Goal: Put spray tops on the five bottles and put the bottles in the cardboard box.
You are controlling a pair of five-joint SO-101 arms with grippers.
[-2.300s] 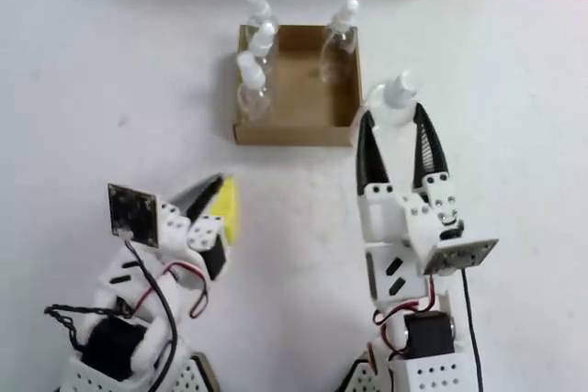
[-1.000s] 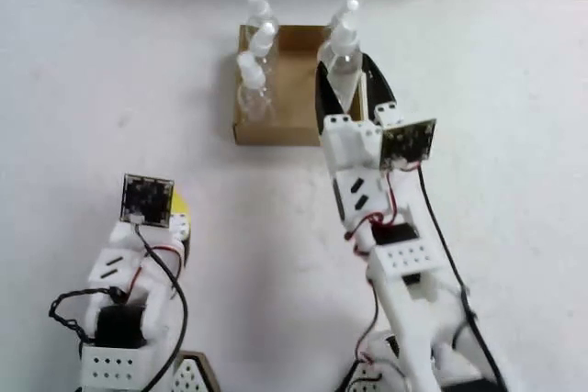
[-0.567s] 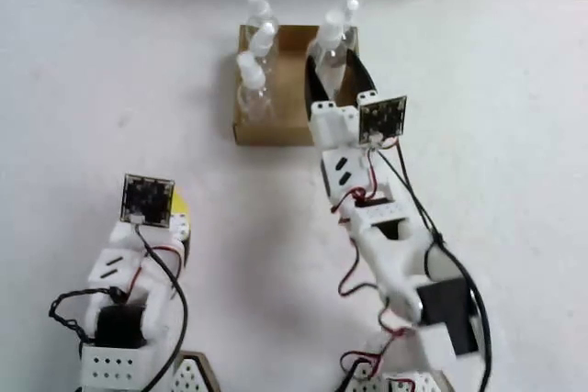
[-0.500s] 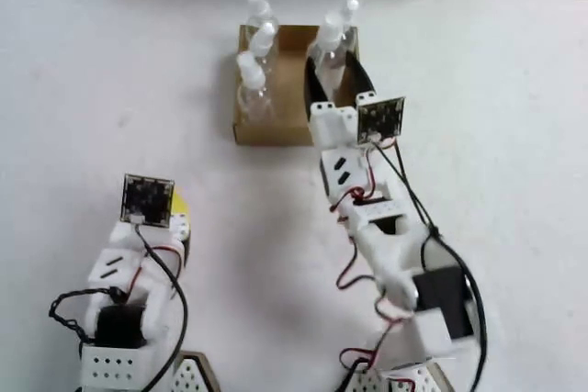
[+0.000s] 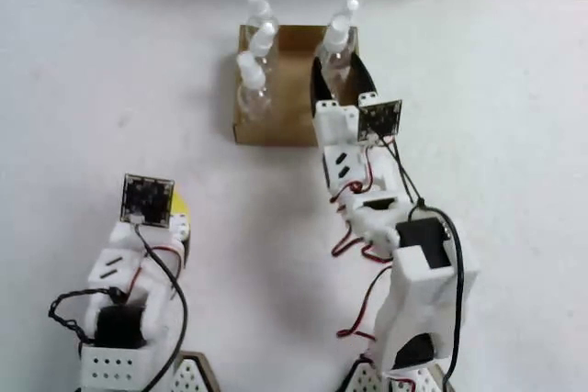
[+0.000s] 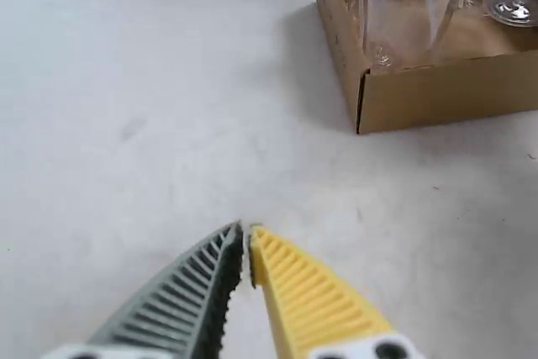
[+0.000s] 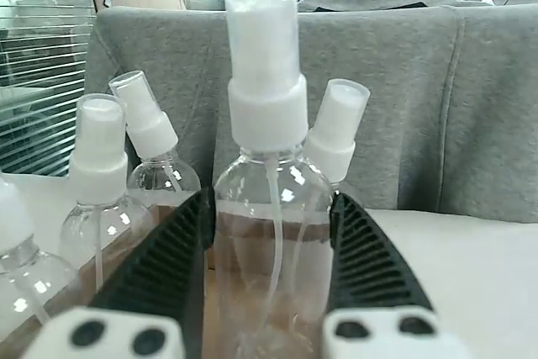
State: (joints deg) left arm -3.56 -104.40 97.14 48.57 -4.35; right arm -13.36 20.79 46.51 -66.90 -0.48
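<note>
The cardboard box [image 5: 292, 96] lies at the table's far middle. Three clear bottles with white spray tops [image 5: 252, 78] stand along its left side, and a fourth [image 5: 344, 14] stands in its far right corner. A fifth capped bottle [image 5: 333, 43] stands upright in the right half of the box, with my right gripper [image 5: 337, 65] shut on its body. In the right wrist view this bottle [image 7: 269, 166] sits between the black fingers [image 7: 172, 262], with the other bottles [image 7: 101, 174] behind it. My left gripper [image 6: 245, 240] is shut and empty, low over the table in front of the box [image 6: 437, 90].
The left arm [image 5: 138, 245] sits folded at the near left. The right arm [image 5: 386, 227] stretches from the near edge to the box. Bare white table [image 5: 110, 71] surrounds the box on both sides.
The right arm carried the capped bottle from beside the box's near right corner into its right half, then shifted slightly right. The left arm pulled back at first and has stayed still since.
</note>
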